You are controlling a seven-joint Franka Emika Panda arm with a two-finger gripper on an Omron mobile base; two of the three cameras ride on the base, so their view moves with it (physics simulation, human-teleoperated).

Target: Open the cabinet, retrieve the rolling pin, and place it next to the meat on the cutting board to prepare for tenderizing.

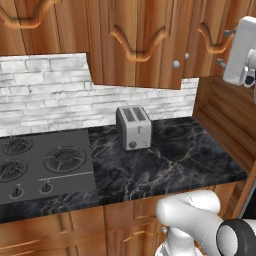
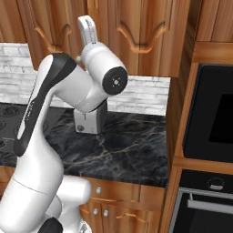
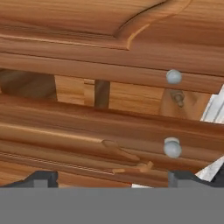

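- The cabinet (image 1: 135, 40) hangs above my worktop (image 1: 170, 155).
- A toaster (image 1: 134, 127) stands on the worktop, against the back wall.
- A stove (image 1: 42, 162) lies left of the toaster.
- An oven (image 2: 214, 113) stands right of the worktop.

The cabinet (image 1: 135, 45) is cut off at twelve o'clock; the arm hides most of the toaster (image 2: 86, 123).

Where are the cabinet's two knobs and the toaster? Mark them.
upper knob (image 3: 173, 77): hand view, its round face.
lower knob (image 3: 172, 148): hand view, its round face.
toaster (image 1: 134, 128): left base view, its front side.
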